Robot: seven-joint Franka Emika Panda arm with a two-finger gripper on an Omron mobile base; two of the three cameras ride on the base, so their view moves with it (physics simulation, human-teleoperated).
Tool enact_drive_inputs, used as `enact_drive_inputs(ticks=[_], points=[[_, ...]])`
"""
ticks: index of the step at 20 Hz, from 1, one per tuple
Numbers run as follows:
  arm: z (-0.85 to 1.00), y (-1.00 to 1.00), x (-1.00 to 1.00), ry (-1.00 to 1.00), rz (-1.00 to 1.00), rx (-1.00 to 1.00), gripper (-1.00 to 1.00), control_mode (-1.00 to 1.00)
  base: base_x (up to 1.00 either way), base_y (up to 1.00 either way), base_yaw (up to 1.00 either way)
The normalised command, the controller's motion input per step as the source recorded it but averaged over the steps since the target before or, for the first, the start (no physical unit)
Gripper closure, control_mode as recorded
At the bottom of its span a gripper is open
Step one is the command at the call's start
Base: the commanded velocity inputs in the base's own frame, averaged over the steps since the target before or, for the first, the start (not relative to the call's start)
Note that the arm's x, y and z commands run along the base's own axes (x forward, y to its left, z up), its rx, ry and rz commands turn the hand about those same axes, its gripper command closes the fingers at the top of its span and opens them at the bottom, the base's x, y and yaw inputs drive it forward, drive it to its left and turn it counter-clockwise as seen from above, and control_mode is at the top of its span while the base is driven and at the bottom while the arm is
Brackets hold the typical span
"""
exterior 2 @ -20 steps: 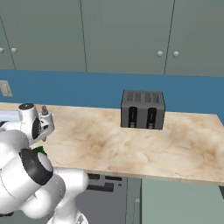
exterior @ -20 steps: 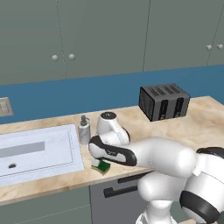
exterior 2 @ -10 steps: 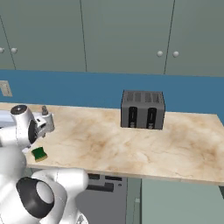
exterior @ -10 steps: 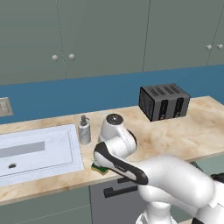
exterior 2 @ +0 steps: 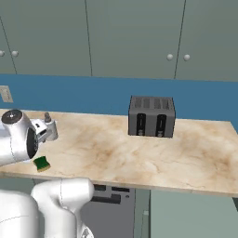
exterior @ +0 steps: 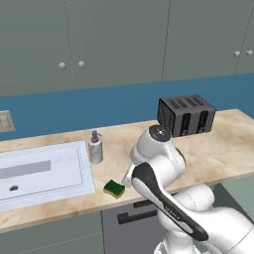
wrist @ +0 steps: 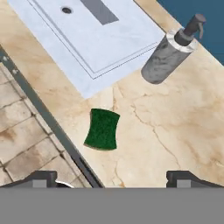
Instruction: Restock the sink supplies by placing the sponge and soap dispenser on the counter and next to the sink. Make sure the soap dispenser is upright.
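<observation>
Gripper [wrist: 112,177] jaws stand wide apart with nothing between them; in the hand view the two dark tips sit at the bottom left and bottom right of the frame. Above the gap between them, just left of centre, the sponge [wrist: 102,129] lies flat on the counter [wrist: 183,127], green face up, clear of both tips and close to the counter's front edge. Toward the upper right of that frame the soap dispenser [wrist: 170,51] stands on the marble just beside the corner of the sink [wrist: 94,41], whose pale basin takes up the upper left.

From the left base view, the sponge [exterior: 114,188] rests at lower centre, near the front edge of the counter [exterior: 223,149] and just off the sink's [exterior: 44,171] right rim. The soap dispenser [exterior: 95,148] stands upright behind it, left of centre, next to the same rim. A dark toaster [exterior: 186,115] sits well apart at the right, against the blue wall.

From the right base view, the sponge [exterior 2: 42,163] shows at the lower left, with the soap dispenser [exterior 2: 49,127] partly hidden by the arm above it, and the toaster [exterior 2: 151,116] near the middle.
</observation>
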Motion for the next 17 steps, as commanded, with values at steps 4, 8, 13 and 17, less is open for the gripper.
enact_drive_inputs(ticks=[4,8,13,17], points=[[0.76,-0.84,-0.31,0.00,-0.11,0.17,-1.00,-1.00,0.00,0.00,0.00],[0.59,-0.99,-0.05,0.00,-0.10,0.15,-1.00,-1.00,0.00,0.00,0.00],[0.50,-1.00,0.00,0.00,-0.07,0.16,-1.00,-1.00,0.00,0.00,0.00],[0.56,-1.00,0.00,0.00,-0.07,0.15,-1.00,-1.00,0.00,0.00,0.00]])
